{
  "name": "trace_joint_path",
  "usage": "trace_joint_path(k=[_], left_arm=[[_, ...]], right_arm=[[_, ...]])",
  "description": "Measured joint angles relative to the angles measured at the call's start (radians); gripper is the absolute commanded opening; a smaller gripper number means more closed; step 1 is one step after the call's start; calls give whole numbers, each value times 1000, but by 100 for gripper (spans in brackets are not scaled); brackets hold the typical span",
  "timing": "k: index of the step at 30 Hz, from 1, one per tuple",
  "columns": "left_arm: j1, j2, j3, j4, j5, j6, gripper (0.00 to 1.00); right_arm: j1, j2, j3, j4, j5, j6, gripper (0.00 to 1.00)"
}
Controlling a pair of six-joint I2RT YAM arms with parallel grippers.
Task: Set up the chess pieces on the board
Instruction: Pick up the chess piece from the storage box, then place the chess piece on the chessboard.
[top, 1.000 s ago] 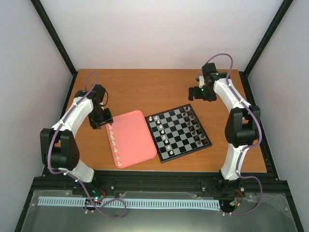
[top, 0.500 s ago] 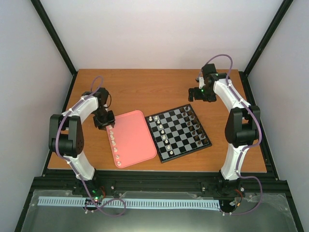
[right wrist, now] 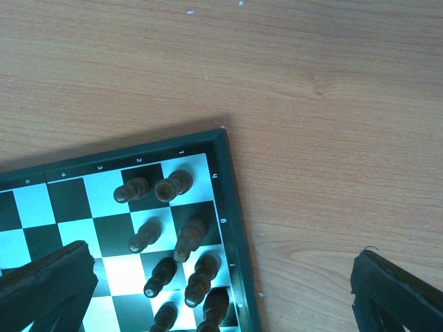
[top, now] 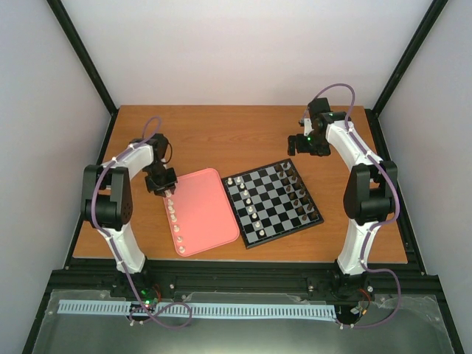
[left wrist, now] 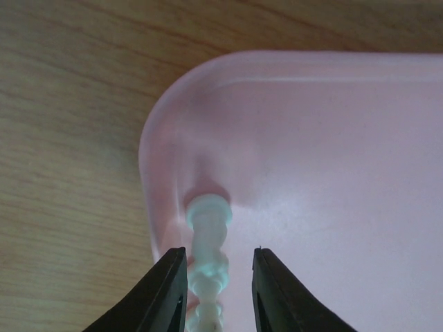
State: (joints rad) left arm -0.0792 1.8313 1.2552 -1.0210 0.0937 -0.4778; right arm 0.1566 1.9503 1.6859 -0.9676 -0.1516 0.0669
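Several cream chess pieces (top: 175, 220) stand in a row along the left edge of the pink tray (top: 206, 214). My left gripper (top: 164, 186) hangs over the tray's far left corner. In the left wrist view it (left wrist: 220, 261) is open, with one cream piece (left wrist: 208, 232) standing between the jaws, nearer the left finger (left wrist: 169, 290). The board (top: 273, 203) lies to the right of the tray, with cream pieces (top: 248, 200) in its left column and dark pieces (top: 299, 199) on its right side. My right gripper (top: 313, 144) is wide open and empty above the table beyond the board's far corner.
The right wrist view shows the board's corner (right wrist: 221, 135) with dark brown pieces (right wrist: 173, 185) and bare wooden table (right wrist: 332, 138) to the right. Black frame posts stand at the table's edges.
My left arm came down and its gripper shifted a little right, onto the tray's far left corner over the end piece of the row. The right arm has not moved.
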Motion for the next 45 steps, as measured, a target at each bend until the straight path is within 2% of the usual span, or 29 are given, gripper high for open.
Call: trace_joint_path(k=[10, 20, 23, 27, 30, 33, 37, 45], left_arm=[[7, 50, 26, 8, -7, 21, 2], [-18, 16, 101, -64, 3, 37, 1], [-85, -31, 145, -104, 7, 36, 1], [-288, -53, 220, -138, 35, 17, 1], [-450, -13, 289, -158, 64, 2, 1], [-567, 72, 375, -168, 77, -4, 1], [-629, 173, 433, -170, 76, -5, 1], [-625, 259, 503, -162, 20, -6, 3]], right_arm=[[0, 0, 1, -1, 0, -1, 100], [0, 0, 2, -2, 0, -1, 100], [0, 0, 2, -2, 1, -1, 100], [0, 0, 2, -2, 1, -1, 100], [0, 0, 2, -1, 1, -5, 100], [0, 2, 2, -1, 1, -7, 100], [0, 7, 2, -1, 1, -8, 100], [0, 16, 2, 0, 1, -11, 100]])
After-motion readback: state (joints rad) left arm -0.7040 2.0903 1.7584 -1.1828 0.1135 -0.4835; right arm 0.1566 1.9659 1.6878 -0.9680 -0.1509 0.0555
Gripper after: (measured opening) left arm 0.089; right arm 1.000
